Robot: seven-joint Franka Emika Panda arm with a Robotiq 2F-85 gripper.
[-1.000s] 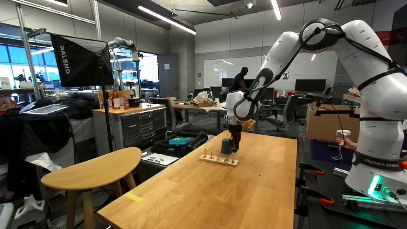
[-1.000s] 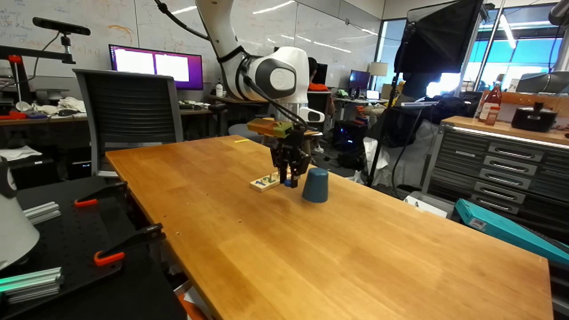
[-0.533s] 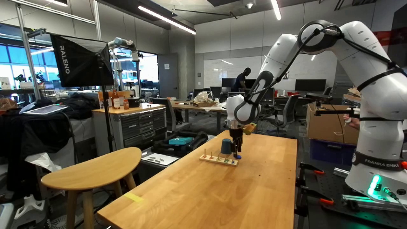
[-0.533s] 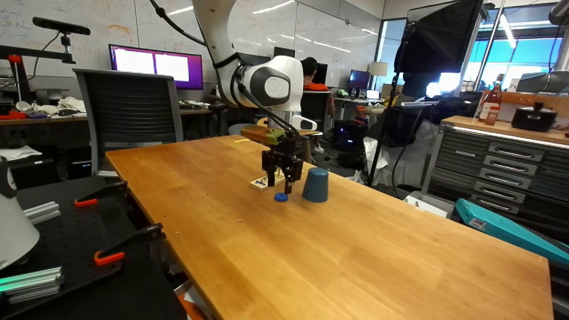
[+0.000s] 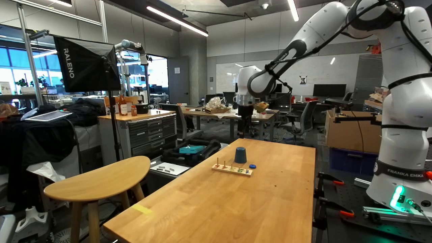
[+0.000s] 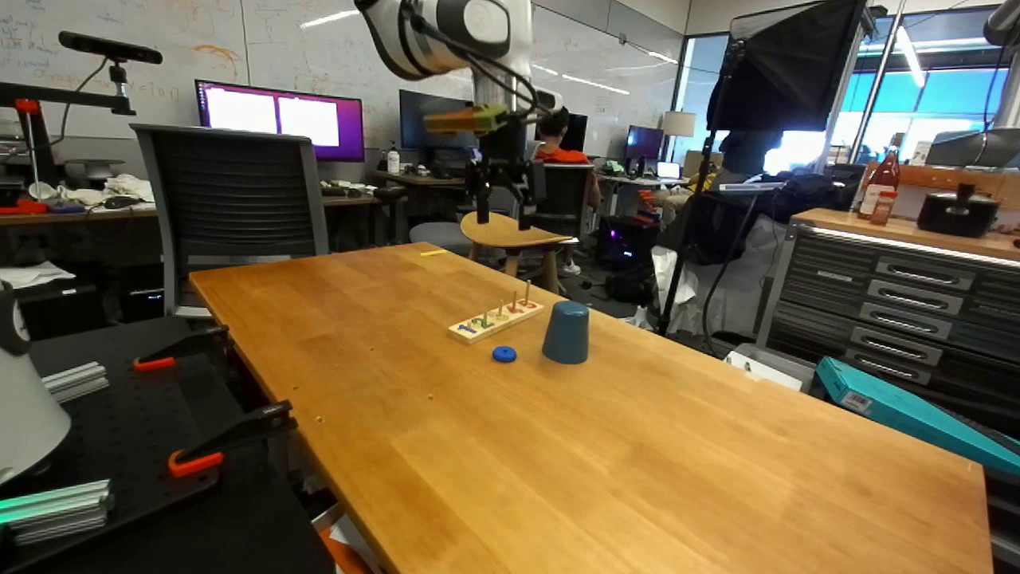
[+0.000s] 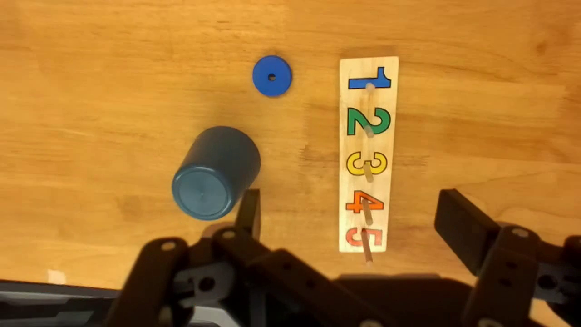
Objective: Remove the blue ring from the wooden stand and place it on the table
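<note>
The blue ring [image 7: 281, 84] lies flat on the table [image 6: 558, 446], apart from the wooden stand [image 7: 349, 145], beside the end that bears a blue numeral. In both exterior views the ring [image 5: 252, 166] [image 6: 504, 354] and the stand [image 5: 232, 169] [image 6: 494, 321] show uncovered. Several bare pegs of rising height stand along the base, each at a coloured numeral. High above the table hangs my gripper [image 6: 504, 221], its jaws wide apart and nothing between them. Looking down in the wrist view, the gripper [image 7: 354, 215] frames the stand's tall-peg end far below.
A blue-grey upturned cup [image 7: 218, 168] stands close to the ring and the stand, near the table's edge; it also shows in both exterior views, the cup [image 5: 240, 155] [image 6: 566, 333]. A small rounded table [image 5: 98, 179] stands beside the long one.
One second ago the gripper was low by the cup with the ring at its fingertips. Half a second ago the ring lay on the table below opened fingers. Since then the arm has risen well clear.
</note>
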